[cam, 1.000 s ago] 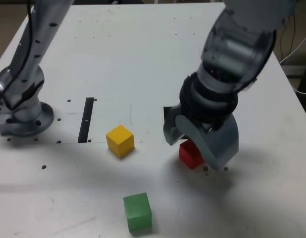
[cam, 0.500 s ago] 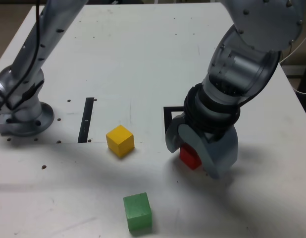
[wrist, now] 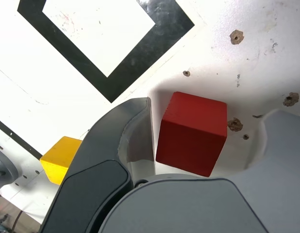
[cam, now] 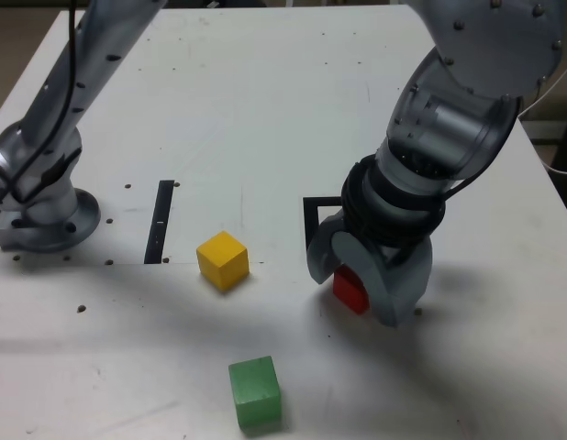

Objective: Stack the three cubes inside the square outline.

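The hand [cam: 357, 275] is down on the white surface [cam: 265, 110], straddling the red cube [cam: 350, 291]. In the wrist view one finger [wrist: 135, 131] sits just beside the cube's side, a sliver of gap showing, while the other finger [wrist: 286, 141] stands clear of the opposite side. So the hand is spread around the red cube [wrist: 192, 132], not pinching it. The cube rests flat on the surface, just outside the black square outline [wrist: 111, 48], close to one of its corners.

In the exterior view, the square outline [cam: 313, 213] peeks out behind the hand, mostly hidden by the arm. The yellow cube [cam: 222, 259] sits on the exterior view's left of the red cube, well apart, near a thin black strip [cam: 161, 220]. The green cube [cam: 255, 392] lies nearer the camera than the red cube, alone.
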